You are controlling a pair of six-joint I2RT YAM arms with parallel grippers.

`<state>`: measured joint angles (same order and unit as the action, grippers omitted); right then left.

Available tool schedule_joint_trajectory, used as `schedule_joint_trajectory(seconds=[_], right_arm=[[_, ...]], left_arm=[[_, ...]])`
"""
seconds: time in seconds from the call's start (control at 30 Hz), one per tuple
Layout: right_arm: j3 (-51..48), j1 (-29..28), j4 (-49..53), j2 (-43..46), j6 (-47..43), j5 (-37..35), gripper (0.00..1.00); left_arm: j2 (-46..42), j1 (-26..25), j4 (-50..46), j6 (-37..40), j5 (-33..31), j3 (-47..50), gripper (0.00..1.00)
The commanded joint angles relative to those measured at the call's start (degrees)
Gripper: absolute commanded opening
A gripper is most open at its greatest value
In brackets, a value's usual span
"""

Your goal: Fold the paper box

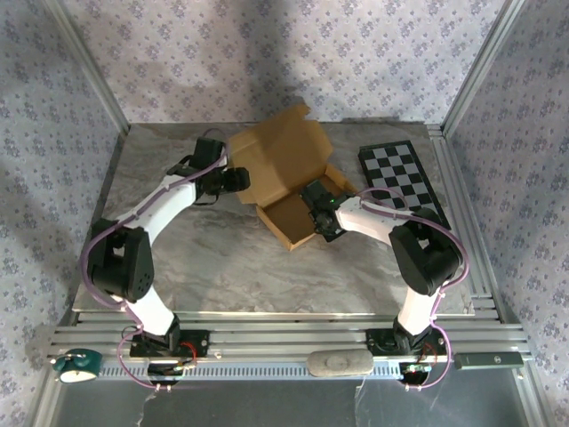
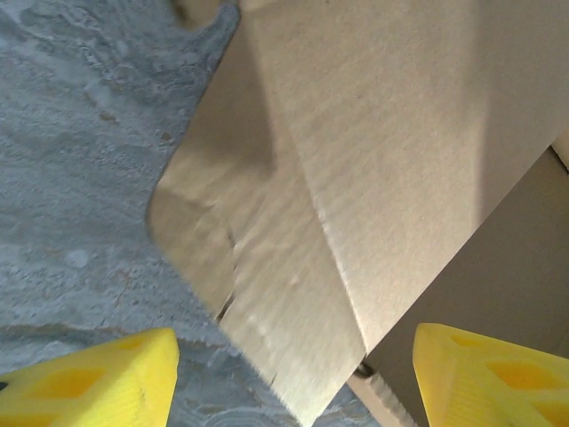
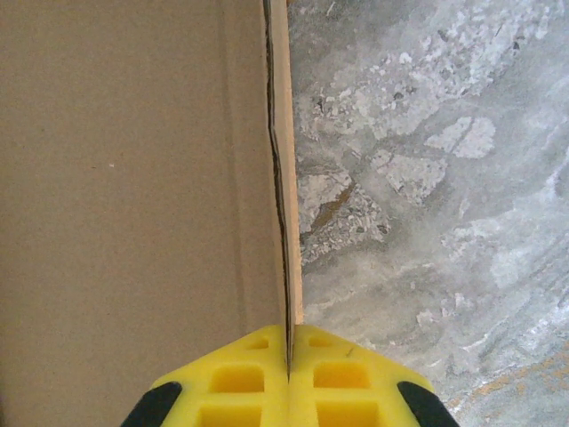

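From above, the paper box (image 1: 276, 160) sat mid-way across the table (image 1: 222, 258), lid flaps sprawled far, tray near. At the left wrist, the left gripper (image 2: 293, 374) stood spread around a loose flap, seemingly readying a fold. At the right wrist, the right gripper (image 3: 287, 356) pinched the tray's wall, anchoring it

one paper box (image 1: 276, 156) and one checkerboard (image 1: 404, 178) are lying on one table (image 1: 222, 267); two pincers are hanging over it: left pincer (image 1: 240, 178), right pincer (image 1: 314, 197).
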<state>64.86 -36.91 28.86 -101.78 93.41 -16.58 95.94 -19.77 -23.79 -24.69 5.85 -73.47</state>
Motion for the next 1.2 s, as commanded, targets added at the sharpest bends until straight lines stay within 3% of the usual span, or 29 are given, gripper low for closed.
schedule_joint_trajectory(seconds=[0.0,0.2,0.43,0.7,0.87,0.9,0.97,1.03,1.07,1.17], right_arm=[[0.5,0.0,0.3,-0.6,0.1,-1.0,0.0],[0.6,0.2,-0.2,-1.0,-0.1,-1.0,0.0],[0.7,0.0,-0.5,-1.1,-0.1,-0.9,0.0],[2.1,-1.8,-0.5,-1.1,0.2,-1.0,0.0],[2.9,-3.2,-0.6,-0.7,-1.0,-0.5,0.01],[2.8,-3.3,-0.7,-0.3,-1.8,-0.5,0.1],[2.6,-3.6,-1.9,1.2,-6.4,-1.4,0.38],[5.0,-4.2,1.4,3.3,-11.5,-3.9,0.54],[5.7,-4.5,3.2,5.0,-14.3,-6.2,0.62],[4.4,-4.9,3.6,12.0,-25.2,-10.5,0.71]], left_arm=[[3.3,-0.3,-0.4,1.0,1.4,-2.9,0.67],[5.0,-1.6,-0.8,0.9,-0.2,-4.7,0.55],[6.4,-3.8,-4.3,2.1,-5.5,-7.6,0.18],[9.0,-6.7,-10.3,5.2,-14.6,-12.6,0.1],[10.2,-10.1,-13.9,8.7,-26.3,-15.3,0.0],[10.0,-10.8,-14.0,9.7,-28.8,-15.3,0.0],[9.0,-12.1,-13.3,12.4,-34.2,-14.6,0.0],[7.3,-12.9,-11.1,15.1,-37.7,-12.6,0.0],[6.1,-13.1,-9.7,16.5,-38.7,-11.2,0.0],[2.1,-13.2,-3.8,20.9,-40.2,-6.1,0.0]])
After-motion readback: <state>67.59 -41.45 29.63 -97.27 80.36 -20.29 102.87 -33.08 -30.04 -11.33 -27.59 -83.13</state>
